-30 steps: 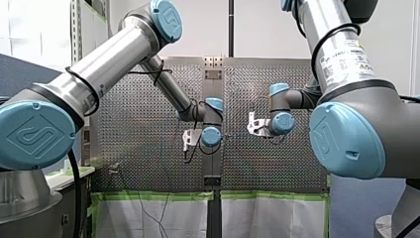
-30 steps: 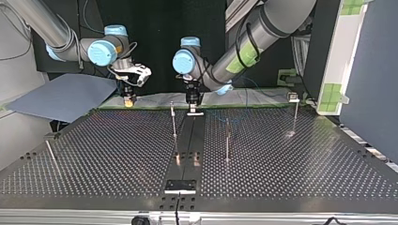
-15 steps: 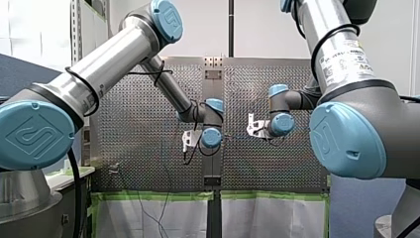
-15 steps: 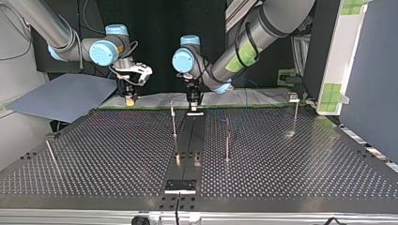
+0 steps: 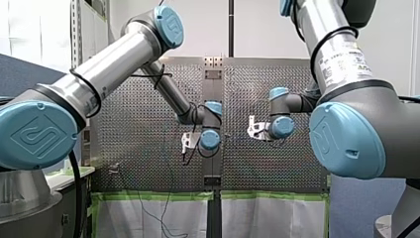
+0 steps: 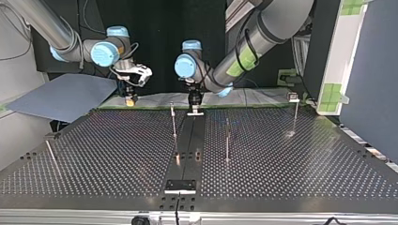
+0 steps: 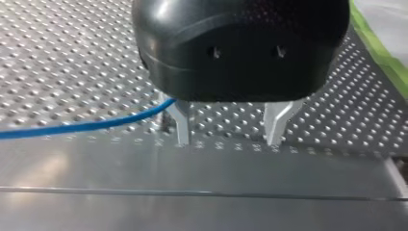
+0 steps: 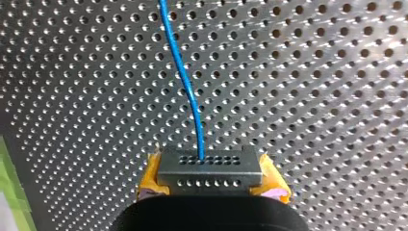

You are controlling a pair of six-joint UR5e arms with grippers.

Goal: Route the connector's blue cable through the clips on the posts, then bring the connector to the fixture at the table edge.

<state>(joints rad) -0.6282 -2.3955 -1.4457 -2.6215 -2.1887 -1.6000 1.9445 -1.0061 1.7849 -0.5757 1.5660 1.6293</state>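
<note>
At top view's left, R gripper (image 6: 130,99) clamps connector (image 8: 210,166); L gripper (image 7: 228,139) jaws spread, empty

A grey-blue board (image 6: 61,96) is lying just beyond the far left corner of the perforated table (image 6: 305,164) in the top view. Green tape (image 5: 267,195) is running along one table edge, white sheeting (image 5: 267,218) hanging below that edge.

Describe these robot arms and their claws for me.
My left arm and my right arm are silver tubes with grey joints, light-blue caps, black cables. My left gripper is rounded, black, with pointed metal fingers; my right gripper has yellow pads.
</note>
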